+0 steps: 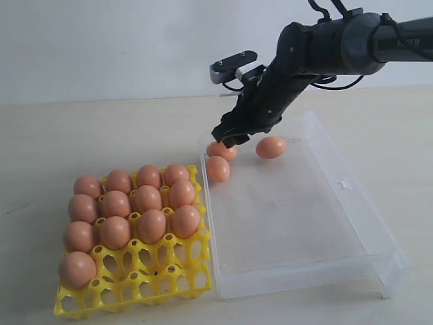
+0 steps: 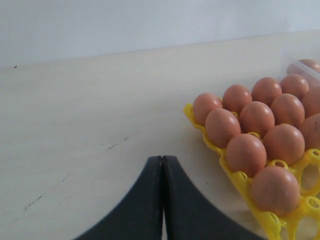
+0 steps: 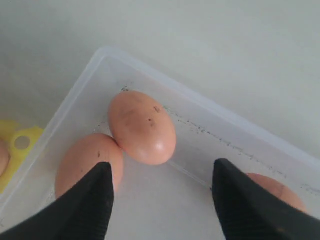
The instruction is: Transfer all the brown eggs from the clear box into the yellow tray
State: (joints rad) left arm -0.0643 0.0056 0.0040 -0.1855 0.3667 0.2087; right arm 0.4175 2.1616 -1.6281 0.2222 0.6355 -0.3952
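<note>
In the clear box (image 3: 100, 57) corner, one brown egg (image 3: 142, 127) just under the right gripper (image 3: 161, 166), jaws apart.

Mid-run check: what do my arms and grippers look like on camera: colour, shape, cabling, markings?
The right arm is matte black with rounded joint housings, thin black cables looping off it, pale lettering on its far link and a grey-faced camera block at the wrist. The right gripper and the left gripper, all that shows of that side, have plain black tapering fingers.
</note>
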